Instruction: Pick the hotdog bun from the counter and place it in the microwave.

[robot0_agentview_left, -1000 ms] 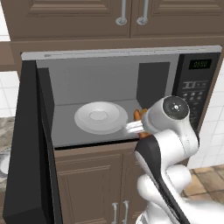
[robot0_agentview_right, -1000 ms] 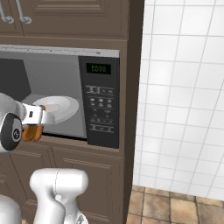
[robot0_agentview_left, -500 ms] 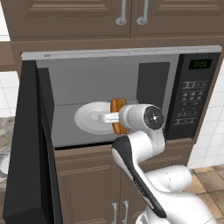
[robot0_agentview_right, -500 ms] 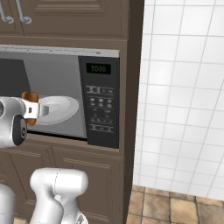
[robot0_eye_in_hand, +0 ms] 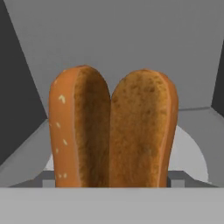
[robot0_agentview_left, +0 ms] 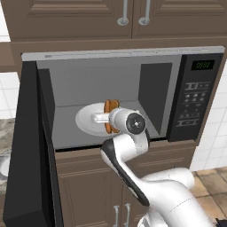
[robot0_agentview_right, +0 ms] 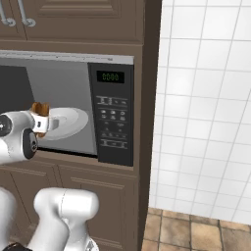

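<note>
The hotdog bun (robot0_agentview_left: pixel 110 115) stands on end between my gripper's (robot0_agentview_left: pixel 107 117) fingers, held inside the open microwave (robot0_agentview_left: pixel 150 88) just above its round white plate (robot0_agentview_left: pixel 86 120). In the hand view the bun (robot0_eye_in_hand: pixel 113 131) shows its two orange-brown lobes side by side, with the grey cavity behind and the plate (robot0_eye_in_hand: pixel 192 161) below. From the right base view, the bun (robot0_agentview_right: pixel 40 110) sticks up from the gripper (robot0_agentview_right: pixel 42 122) in front of the plate (robot0_agentview_right: pixel 68 121). A sliver of the counter (robot0_agentview_left: pixel 3 131) shows at far left.
The black microwave door (robot0_agentview_left: pixel 29 146) hangs open to the left. The keypad panel (robot0_agentview_left: pixel 195 99) with its green display sits right of the cavity. Brown cabinets (robot0_agentview_left: pixel 88 186) lie below and above, and a white tiled wall (robot0_agentview_right: pixel 206 108) stands to the right.
The gripper has carried the bun leftward and deeper into the cavity, from the right end of the opening to a spot over the plate's right side.
</note>
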You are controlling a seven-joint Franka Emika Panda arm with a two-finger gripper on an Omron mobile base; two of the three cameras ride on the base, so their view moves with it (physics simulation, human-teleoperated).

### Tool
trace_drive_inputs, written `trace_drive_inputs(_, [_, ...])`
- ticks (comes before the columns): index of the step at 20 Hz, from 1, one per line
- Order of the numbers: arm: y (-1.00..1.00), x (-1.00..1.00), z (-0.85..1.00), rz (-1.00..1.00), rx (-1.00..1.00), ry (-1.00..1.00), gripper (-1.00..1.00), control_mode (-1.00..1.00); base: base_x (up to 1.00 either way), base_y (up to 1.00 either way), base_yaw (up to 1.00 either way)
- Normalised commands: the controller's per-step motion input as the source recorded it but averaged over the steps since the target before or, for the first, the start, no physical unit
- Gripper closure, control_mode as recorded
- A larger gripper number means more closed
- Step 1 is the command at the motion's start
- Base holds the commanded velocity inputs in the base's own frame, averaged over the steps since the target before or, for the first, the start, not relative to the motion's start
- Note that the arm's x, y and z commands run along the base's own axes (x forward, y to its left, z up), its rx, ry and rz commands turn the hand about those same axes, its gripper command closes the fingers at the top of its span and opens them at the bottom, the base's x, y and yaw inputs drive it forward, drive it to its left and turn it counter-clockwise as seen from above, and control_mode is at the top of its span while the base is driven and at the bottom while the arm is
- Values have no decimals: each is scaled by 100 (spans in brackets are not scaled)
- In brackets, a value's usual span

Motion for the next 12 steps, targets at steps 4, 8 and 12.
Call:
trace_drive_inputs(4, [0, 47, 24, 0, 2, 13, 100, -100, 0, 0, 0])
trace_drive_inputs(8, [2, 58, 8, 0, 0, 24, 100, -100, 0, 0, 0])
trace_drive_inputs(12, [8, 47, -16, 0, 0, 9, 100, -100, 0, 0, 0])
